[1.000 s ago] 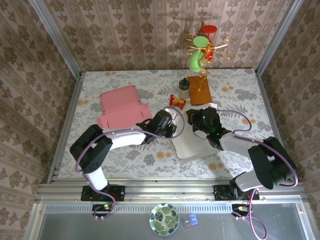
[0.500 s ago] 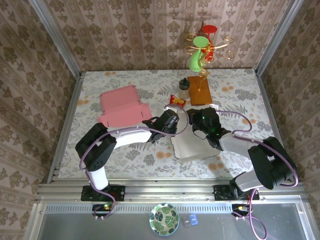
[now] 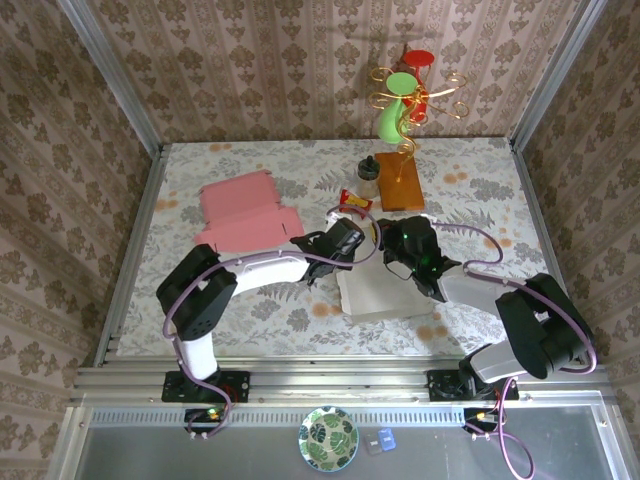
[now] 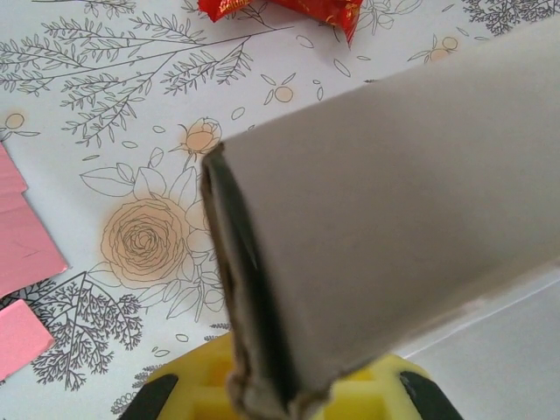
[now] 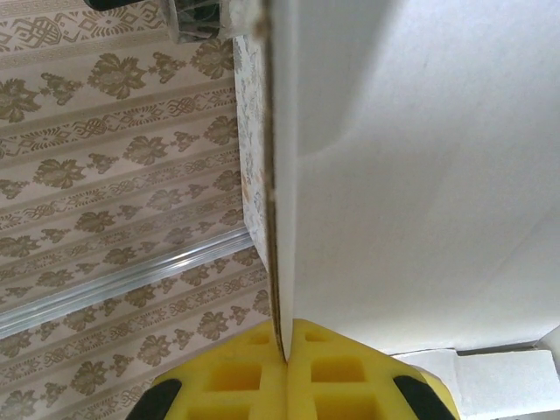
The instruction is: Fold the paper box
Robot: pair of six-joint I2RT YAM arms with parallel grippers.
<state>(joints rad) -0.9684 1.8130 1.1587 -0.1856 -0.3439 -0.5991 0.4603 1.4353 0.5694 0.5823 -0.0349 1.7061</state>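
Your left gripper [image 3: 345,240] is clamped on the far-left corner of the white-grey paper box. In its wrist view the box's doubled edge [image 4: 394,219] sits pinched between the yellow pads [image 4: 197,394]. Your right gripper [image 3: 398,243] is closed on the same box's far edge, and its wrist view shows the thin sheet [image 5: 420,175] squeezed between its pads [image 5: 332,372]. A flat pink piece of cardboard lies on the floral table [image 3: 470,180], left of both grippers and touched by neither. A red snack wrapper [image 3: 356,201] lies just beyond the left gripper, beside an orange wooden block [image 3: 400,185].
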